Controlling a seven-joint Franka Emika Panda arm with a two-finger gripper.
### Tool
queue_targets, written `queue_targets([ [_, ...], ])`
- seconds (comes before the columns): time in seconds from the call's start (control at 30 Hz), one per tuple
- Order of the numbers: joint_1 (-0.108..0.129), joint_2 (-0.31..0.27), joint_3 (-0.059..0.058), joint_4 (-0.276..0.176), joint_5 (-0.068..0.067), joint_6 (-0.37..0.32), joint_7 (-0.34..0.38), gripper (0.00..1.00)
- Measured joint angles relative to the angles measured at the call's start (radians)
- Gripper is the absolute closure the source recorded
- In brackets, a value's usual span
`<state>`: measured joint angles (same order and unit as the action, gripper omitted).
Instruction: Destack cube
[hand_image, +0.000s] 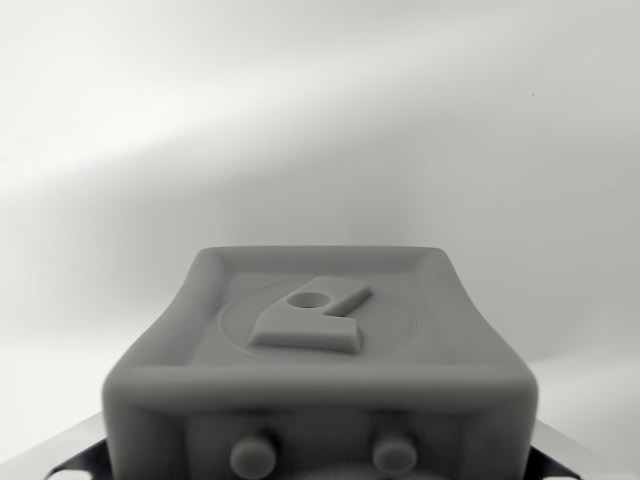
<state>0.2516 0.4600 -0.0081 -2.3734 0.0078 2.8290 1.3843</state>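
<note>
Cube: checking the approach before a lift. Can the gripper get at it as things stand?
It already has it: the cube sits close under the wrist camera, held in the gripper. The gripper's own fingers are not clearly visible.

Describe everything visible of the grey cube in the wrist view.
The grey cube fills the lower middle of the frame, close to the camera. Its top face has a raised rim around a recessed panel bearing an embossed figure with a round hole. Two round studs protrude from its near side. It looks like matte plastic with rounded edges. What is below it is hidden.
</note>
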Motion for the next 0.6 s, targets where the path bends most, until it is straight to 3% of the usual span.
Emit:
queue_targets([
  [0.6,0.0,0.043,0.0,0.013,0.0,0.029,0.0,1.0],
])
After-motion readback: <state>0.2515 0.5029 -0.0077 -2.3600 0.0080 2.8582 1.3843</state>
